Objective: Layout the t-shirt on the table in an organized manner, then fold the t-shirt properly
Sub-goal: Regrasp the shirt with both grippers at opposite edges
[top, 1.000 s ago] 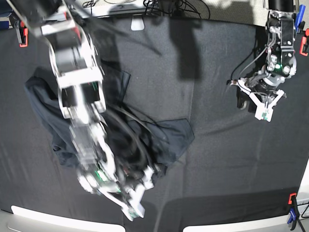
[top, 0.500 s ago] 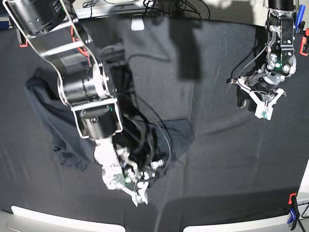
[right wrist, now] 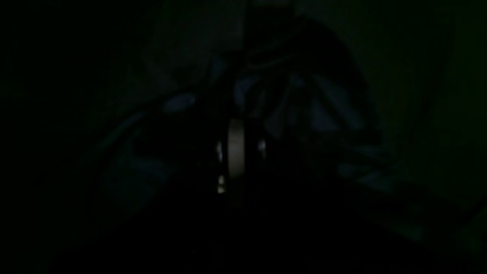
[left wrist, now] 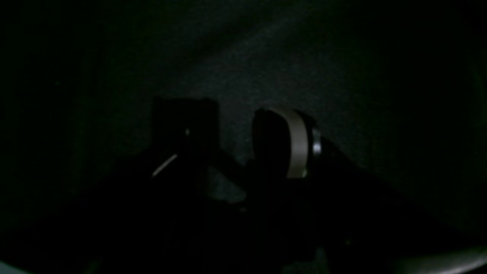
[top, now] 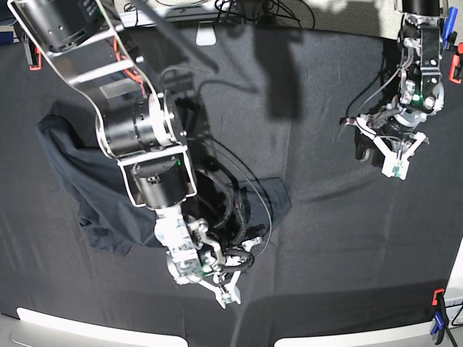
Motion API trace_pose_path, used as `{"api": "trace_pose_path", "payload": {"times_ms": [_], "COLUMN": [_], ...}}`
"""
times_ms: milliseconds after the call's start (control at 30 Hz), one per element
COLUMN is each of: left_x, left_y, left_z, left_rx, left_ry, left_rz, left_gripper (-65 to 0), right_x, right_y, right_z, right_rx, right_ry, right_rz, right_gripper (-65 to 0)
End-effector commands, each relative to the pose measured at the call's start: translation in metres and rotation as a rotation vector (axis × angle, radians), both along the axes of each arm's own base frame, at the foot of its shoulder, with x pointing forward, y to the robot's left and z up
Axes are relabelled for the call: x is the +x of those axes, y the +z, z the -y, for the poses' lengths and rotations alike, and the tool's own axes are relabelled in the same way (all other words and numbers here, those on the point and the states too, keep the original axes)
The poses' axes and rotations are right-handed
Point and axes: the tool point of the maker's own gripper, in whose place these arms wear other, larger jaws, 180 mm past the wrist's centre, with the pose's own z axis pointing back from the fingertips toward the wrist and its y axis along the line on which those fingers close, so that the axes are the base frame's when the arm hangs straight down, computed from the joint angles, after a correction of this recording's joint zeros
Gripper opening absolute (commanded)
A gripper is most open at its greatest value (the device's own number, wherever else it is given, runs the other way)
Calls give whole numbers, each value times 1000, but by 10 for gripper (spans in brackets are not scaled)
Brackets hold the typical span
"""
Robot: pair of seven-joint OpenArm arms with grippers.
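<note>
The dark navy t-shirt (top: pixel 79 173) lies crumpled on the left half of the black table (top: pixel 325 238). One part stretches right to a flap (top: pixel 271 199). My right gripper (top: pixel 226 289) is low at the shirt's front edge. In the very dark right wrist view its fingers (right wrist: pixel 236 148) sit together, with bluish shirt folds (right wrist: pixel 323 118) gathered around them. My left gripper (top: pixel 387 160) hangs open and empty over bare table at the far right. In the left wrist view its fingers (left wrist: pixel 295 144) stand apart above black cloth (left wrist: pixel 266 68).
Red clamps sit at the back left corner (top: pixel 34 54) and the right edge (top: pixel 455 69), and a red and blue one (top: pixel 438 318) at the front right. Cables (top: pixel 246 11) and a white holder (top: pixel 206 35) lie along the back edge. The pale front edge (top: pixel 72 325) runs below.
My right arm has swung so its gripper moved right and down along the shirt's front edge. The shirt's outline has barely changed. The left arm has not moved.
</note>
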Motion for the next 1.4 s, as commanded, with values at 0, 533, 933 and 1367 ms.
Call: {"api": "trace_pose_path", "payload": {"times_ms": [0,533,933,1367], "left_x": [11,13,8,2], "left_y": [16,19,42,74], "left_z": [-4,-3,-97,-151], "left_rx": [0,-1,39,54], "left_ry": [2,1,247,272], "left_rz": [60,78,131,173], "left_gripper": [-401,-401,-401,-401], "right_x": [23,-10,-178,-281], "right_y": [32,103,90,55], "right_z": [-3,-96,-204,-221], "right_rx": [1,-173,56,259], "right_ry": [10,401,766,944], "right_rz": [91,228,218,-12], "right_gripper": [-650,-650,-650,-540]}}
